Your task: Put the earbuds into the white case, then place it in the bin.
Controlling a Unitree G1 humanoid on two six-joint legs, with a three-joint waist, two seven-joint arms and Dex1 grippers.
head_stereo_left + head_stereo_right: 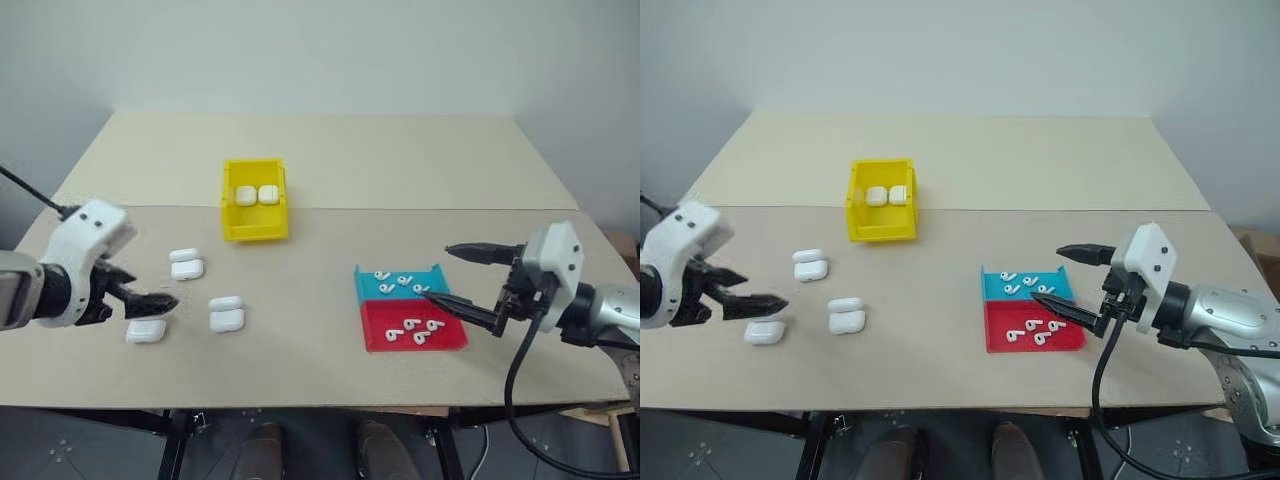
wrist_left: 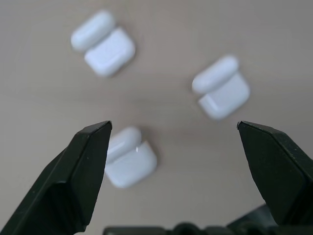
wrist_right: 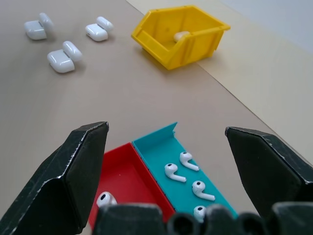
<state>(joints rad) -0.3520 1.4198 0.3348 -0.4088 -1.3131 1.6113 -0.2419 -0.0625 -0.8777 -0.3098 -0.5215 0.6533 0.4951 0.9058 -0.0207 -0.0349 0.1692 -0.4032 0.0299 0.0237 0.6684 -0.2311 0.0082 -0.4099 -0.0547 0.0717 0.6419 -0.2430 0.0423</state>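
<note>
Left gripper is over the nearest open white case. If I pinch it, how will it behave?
The nearest open case looks glossy and rounded, so it may slip between the left gripper fingers. Its flipped-back lid probably swings on the hinge if pressed. It looks small and light, so a nudge would likely slide it across the table.

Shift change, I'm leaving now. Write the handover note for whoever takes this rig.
Left gripper: open, empty, above the nearest of three open white cases on the table.
Right gripper: open, empty, beside the teal tray and red tray, both holding loose earbuds.
Done: two closed cases in the yellow bin.
Left: fill, close and bin the three open cases.
</note>
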